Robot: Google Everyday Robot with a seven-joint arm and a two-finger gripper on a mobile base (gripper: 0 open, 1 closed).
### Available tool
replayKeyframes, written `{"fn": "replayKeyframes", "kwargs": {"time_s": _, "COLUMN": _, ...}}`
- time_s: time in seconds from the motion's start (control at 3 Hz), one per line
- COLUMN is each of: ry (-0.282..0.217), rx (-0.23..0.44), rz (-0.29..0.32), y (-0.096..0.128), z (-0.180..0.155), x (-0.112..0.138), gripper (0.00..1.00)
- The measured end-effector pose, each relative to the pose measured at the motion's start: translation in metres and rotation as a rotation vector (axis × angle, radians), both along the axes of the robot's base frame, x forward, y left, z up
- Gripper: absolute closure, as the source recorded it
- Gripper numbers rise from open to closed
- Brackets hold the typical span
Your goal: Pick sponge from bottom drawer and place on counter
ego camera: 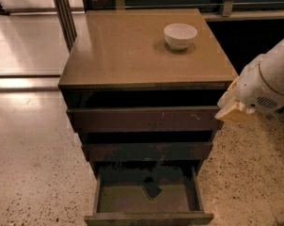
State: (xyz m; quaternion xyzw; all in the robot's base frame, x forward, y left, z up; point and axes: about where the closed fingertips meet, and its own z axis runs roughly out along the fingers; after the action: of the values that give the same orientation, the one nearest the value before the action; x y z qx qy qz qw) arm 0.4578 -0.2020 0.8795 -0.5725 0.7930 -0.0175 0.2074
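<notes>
The sponge (153, 189), a small dark flat pad, lies near the middle of the open bottom drawer (147, 217), on its greenish-brown floor. The counter (128, 51) is the tan top of the dark cabinet. My gripper (230, 108) comes in from the right on the white arm (273, 79). It hangs beside the cabinet's right front corner at the level of the top drawer, well above and to the right of the sponge. It holds nothing that I can see.
A white bowl (180, 35) stands on the counter at the back right. The two upper drawers (144, 119) are pulled out a little. Speckled floor (34, 173) surrounds the cabinet. A metal post (63, 13) stands at the back left.
</notes>
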Motion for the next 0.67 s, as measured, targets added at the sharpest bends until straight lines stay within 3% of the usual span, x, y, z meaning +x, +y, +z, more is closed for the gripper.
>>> {"fn": "replayKeyframes", "kwargs": {"time_s": 0.33, "ry": 0.003, "rx": 0.046, "rz": -0.007, "y": 0.018, "z": -0.069, "x": 0.023, "gripper": 0.87}}
{"fn": "replayKeyframes", "kwargs": {"time_s": 0.67, "ry": -0.003, "rx": 0.118, "rz": -0.054, "y": 0.033, "z": -0.142, "x": 0.056, "gripper": 1.0}}
